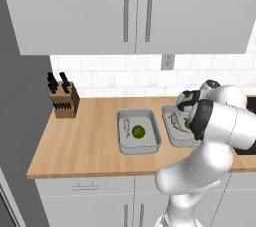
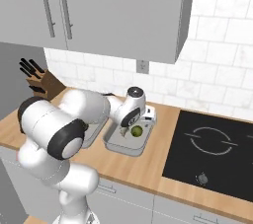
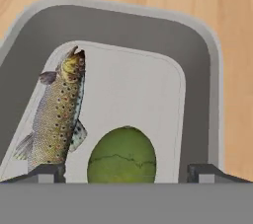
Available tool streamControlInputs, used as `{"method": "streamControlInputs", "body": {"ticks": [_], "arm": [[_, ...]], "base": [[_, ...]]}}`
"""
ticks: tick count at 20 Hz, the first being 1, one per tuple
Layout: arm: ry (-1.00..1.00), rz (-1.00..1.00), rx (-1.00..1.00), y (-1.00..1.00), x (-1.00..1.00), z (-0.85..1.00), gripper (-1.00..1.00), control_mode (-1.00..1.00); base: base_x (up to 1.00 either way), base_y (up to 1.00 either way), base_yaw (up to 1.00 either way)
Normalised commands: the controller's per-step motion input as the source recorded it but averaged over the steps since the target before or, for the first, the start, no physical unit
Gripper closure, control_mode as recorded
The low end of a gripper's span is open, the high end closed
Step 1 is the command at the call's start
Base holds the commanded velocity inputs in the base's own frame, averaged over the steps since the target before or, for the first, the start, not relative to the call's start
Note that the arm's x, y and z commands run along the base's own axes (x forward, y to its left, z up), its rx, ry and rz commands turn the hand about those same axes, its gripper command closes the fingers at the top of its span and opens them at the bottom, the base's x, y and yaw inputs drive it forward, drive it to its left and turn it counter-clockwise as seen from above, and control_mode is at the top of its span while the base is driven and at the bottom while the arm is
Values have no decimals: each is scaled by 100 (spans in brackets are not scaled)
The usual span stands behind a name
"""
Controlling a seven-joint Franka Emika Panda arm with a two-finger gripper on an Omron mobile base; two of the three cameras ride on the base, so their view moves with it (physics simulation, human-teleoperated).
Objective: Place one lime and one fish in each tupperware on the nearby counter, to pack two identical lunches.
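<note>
Two grey tupperwares stand side by side on the wood counter (image 1: pixel 75 146). The left tupperware (image 1: pixel 121 143) holds a lime (image 1: pixel 138 131) and a pale fish (image 1: pixel 125 123). In the right tupperware (image 3: pixel 197 50) lie a speckled brown fish (image 3: pixel 57 114) and a green lime (image 3: pixel 123 156). My gripper (image 3: pixel 126 173) hangs just above that container, open. Its fingertips (image 3: pixel 47 172) stand wide on either side of the lime, with a gap to each. From the right base view the gripper (image 2: pixel 142 123) sits over the same lime (image 2: pixel 137 131).
A knife block (image 1: pixel 64 100) stands at the counter's back left. A black cooktop (image 2: pixel 212 149) lies right of the tupperwares. Upper cabinets (image 1: pixel 135 11) hang overhead, with a tiled wall and an outlet (image 1: pixel 167 62) behind. My forearm hides part of the right tupperware.
</note>
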Motion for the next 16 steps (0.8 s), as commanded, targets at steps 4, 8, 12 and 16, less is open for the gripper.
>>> {"method": "streamControlInputs", "body": {"ticks": [4,8,12,16], "arm": [[-14,0,0,15,-61,65,-100,-100],[-22,0,0,30,-74,58,-100,-100],[-17,0,0,39,-77,64,-100,-100],[-1,0,0,40,-72,73,-100,-100]], "base": [[0,0,0],[0,0,0],[0,0,0],[0,0,0]]}}
